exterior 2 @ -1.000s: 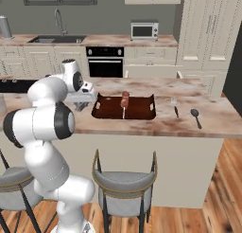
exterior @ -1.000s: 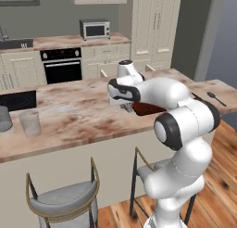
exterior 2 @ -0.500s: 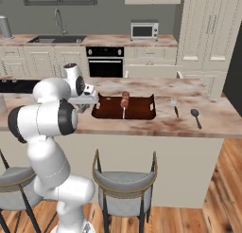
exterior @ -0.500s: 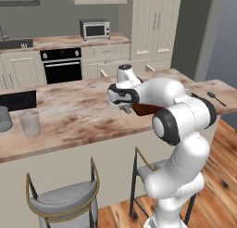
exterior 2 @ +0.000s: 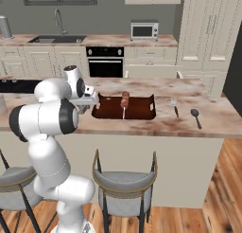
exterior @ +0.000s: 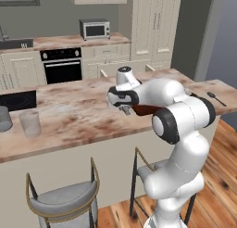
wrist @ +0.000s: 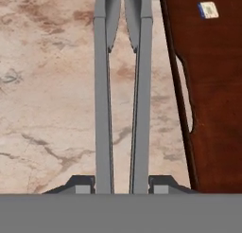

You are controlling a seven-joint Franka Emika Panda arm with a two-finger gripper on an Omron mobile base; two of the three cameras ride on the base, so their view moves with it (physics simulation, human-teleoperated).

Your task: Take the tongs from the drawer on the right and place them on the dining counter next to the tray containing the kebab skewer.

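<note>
Since a second ago the gripper has dropped lower over the dining counter, fingers clamped on the tongs, right beside the tray. Letting go too high could bounce them against the rim, toward the kebab skewer.

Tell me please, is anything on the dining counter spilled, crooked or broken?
Nothing stands out. The tongs sit in the gripper beside the tray, above the dining counter. The kebab skewer lies inside the tray.
</note>
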